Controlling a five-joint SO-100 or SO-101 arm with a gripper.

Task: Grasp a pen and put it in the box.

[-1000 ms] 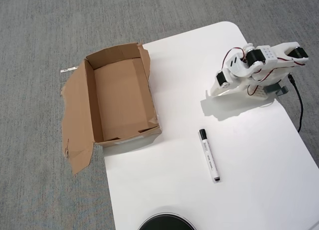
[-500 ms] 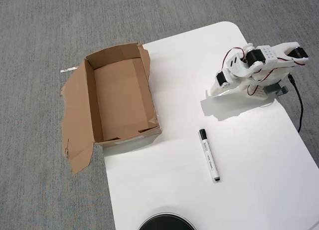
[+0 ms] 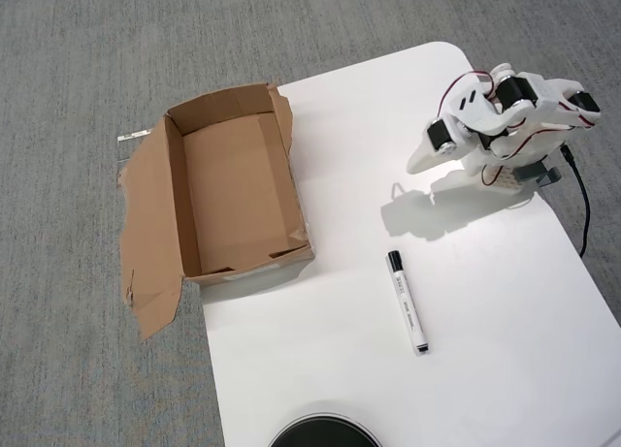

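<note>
a: pen (image 3: 407,302), where does it sit?

b: flat on the white table (image 3: 485,350), lengthwise toward the camera's lower edge, black cap at the far end, small black tip at the near end, grey print along the barrel. nothing touches it.

a: what has changed since the earlier picture?

b: only the arm (image 3: 509,122). half a second ago its front rested low against the table top; it has now lifted and folded back a little toward its base, and its shadow has spread out below it on the table. the pen and the box (image 3: 233,190) lie just where they were.

a: and the gripper (image 3: 419,162)?

b: its white tip points left and down in the overhead view, well apart from the pen, with bare table between them. it holds nothing and touches nothing i can make out. the fingers look pressed close together, but from straight above they overlap, so i cannot tell how far open they are.

a: the box?

b: brown cardboard, open on top, ragged flaps spread to its left, empty inside. it straddles the table's left edge, partly over the grey carpet (image 3: 97,59). a dark round object (image 3: 323,432) peeks in at the bottom edge.
</note>
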